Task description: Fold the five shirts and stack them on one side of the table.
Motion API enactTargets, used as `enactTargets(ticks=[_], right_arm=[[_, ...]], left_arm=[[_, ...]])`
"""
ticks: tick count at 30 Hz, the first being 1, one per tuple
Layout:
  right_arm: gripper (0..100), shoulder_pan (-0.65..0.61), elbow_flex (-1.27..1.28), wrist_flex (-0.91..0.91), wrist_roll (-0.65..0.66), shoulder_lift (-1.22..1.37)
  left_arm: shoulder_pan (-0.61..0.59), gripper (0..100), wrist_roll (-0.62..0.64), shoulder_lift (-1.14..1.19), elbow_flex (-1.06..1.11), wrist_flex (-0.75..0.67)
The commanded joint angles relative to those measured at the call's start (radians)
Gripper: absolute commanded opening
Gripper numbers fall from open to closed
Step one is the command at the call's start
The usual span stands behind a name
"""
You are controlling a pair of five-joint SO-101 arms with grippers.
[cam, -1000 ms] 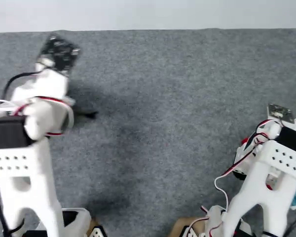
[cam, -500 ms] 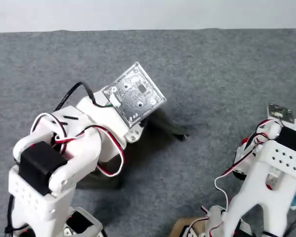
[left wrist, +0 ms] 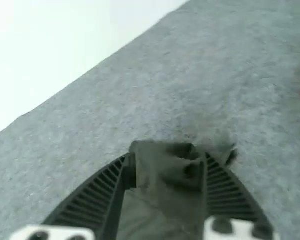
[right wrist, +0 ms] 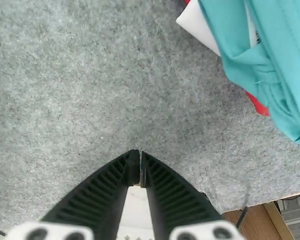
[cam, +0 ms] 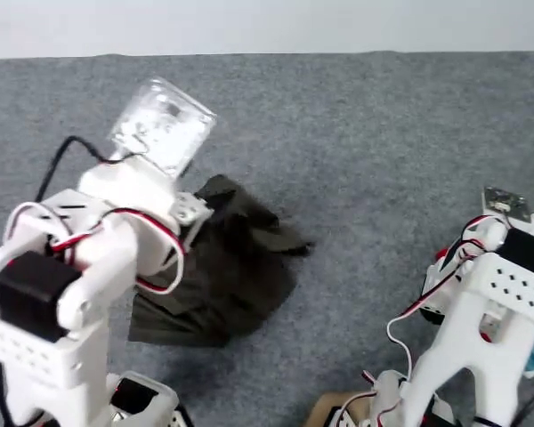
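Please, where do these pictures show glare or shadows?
High view: the circuit board on the left arm catches glare and looks washed out; a soft shadow lies on the table beside the dark shirt. Left wrist view: the wall beyond the table is very bright. Right wrist view: even light, no glare on the teal shirt.

readable text: we find none | circuit board at 10 o'clock: markings too blurred for us to read | second circuit board at 3 o'clock: too small to tell | dark shirt: we read nothing on it
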Motion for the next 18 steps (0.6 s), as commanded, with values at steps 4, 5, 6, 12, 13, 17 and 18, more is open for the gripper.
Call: enactTargets(ticks=[4, 5, 6, 12, 13, 17, 18], right_arm=[[1.2, -0.025, -0.075, 0.036, -0.005, -0.027], [1.2, -0.042, -0.097, 0.038, -0.005, -0.028], [1.2, -0.065, -0.123, 0.038, -0.005, -0.028], [1.2, -0.317, -0.341, 0.031, -0.005, -0.016], [1.2, -0.366, -0.371, 0.033, -0.005, -0.004], [1.2, -0.506, -0.454, 0.036, -0.005, 0.090], [1.2, -0.532, -0.471, 0.036, -0.005, 0.120]], left_arm=[[-0.098, 22, 0.000, -0.041, -0.024, 0.009], [-0.135, 22, -0.008, -0.038, -0.024, 0.009], [-0.176, 22, -0.011, -0.035, -0.022, 0.009], [-0.480, 22, -0.043, -0.035, 0.110, -0.023], [-0.540, 22, -0.043, -0.037, 0.143, -0.029], [-0.781, 22, -0.048, -0.040, 0.282, -0.095], [-0.844, 22, -0.048, -0.040, 0.311, -0.118]])
